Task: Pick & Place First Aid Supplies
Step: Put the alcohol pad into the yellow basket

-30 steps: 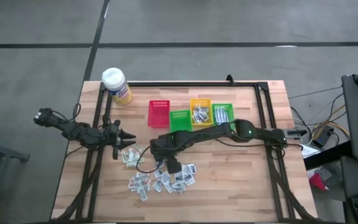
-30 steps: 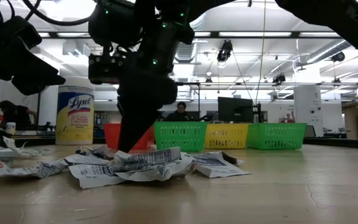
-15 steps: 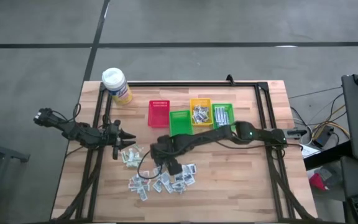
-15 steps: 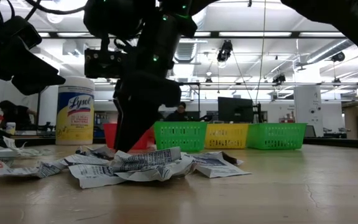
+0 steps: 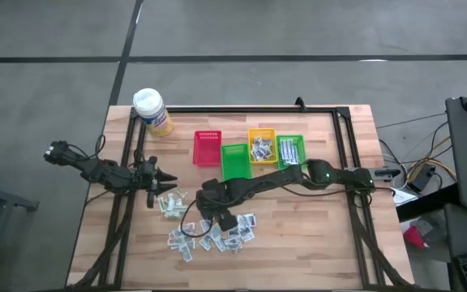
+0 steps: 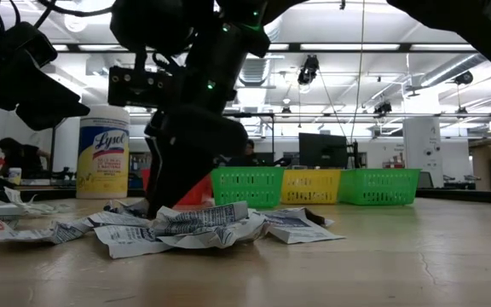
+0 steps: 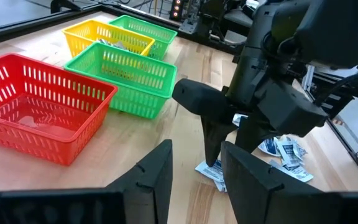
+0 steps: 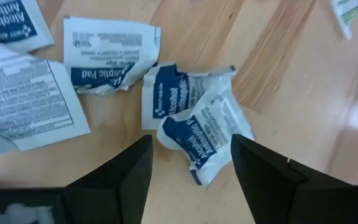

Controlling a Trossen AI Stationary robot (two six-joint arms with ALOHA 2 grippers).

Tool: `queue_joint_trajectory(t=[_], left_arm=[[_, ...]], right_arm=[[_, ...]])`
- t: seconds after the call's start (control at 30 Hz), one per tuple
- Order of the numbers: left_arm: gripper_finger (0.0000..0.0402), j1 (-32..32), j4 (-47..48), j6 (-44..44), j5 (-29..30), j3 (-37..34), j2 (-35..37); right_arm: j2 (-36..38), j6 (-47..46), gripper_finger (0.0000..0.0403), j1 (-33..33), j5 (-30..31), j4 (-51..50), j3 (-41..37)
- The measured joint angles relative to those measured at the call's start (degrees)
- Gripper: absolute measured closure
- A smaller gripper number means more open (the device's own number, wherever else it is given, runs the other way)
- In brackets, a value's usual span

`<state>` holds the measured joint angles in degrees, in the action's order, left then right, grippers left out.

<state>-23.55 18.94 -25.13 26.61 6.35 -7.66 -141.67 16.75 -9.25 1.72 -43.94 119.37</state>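
Observation:
The first aid supplies are small white packets with blue print, strewn in a pile (image 5: pixel 211 235) on the wooden table, with a smaller cluster (image 5: pixel 169 203) to its left. My right gripper (image 5: pixel 209 221) (image 8: pixel 188 140) hangs open low over the pile, pointing steeply down. Its fingers stand on either side of a crumpled packet (image 8: pixel 207 134) lying on the table. My left gripper (image 5: pixel 171 178) (image 7: pixel 196 146) waits open near the table's left edge, above the table, with nothing between its fingers.
Four small bins stand in a row at the table's far middle: red (image 5: pixel 207 148), green (image 5: pixel 234 158), yellow (image 5: pixel 261 146) and green (image 5: pixel 290 148); the last two hold packets. A yellow wipes canister (image 5: pixel 151 111) stands at the far left corner. Bare wood lies right of the pile.
My right gripper has drifted a little toward the table's left edge over the pile and has rolled about its own axis, staying open. The packets lie as before.

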Motion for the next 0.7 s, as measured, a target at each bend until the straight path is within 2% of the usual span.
queue_joint_trajectory(t=[0.3,0.7], left_arm=[[0.0271,0.01,0.00,-0.06,0.02,0.00,0.00],[0.0271,0.02,0.00,-0.19,0.02,0.00,0.00]], right_arm=[[0.20,-0.09,0.0196,-0.01,-0.07,1.31,-1.83],[0.20,0.18,0.0298,0.04,-0.65,1.15,-2.01]])
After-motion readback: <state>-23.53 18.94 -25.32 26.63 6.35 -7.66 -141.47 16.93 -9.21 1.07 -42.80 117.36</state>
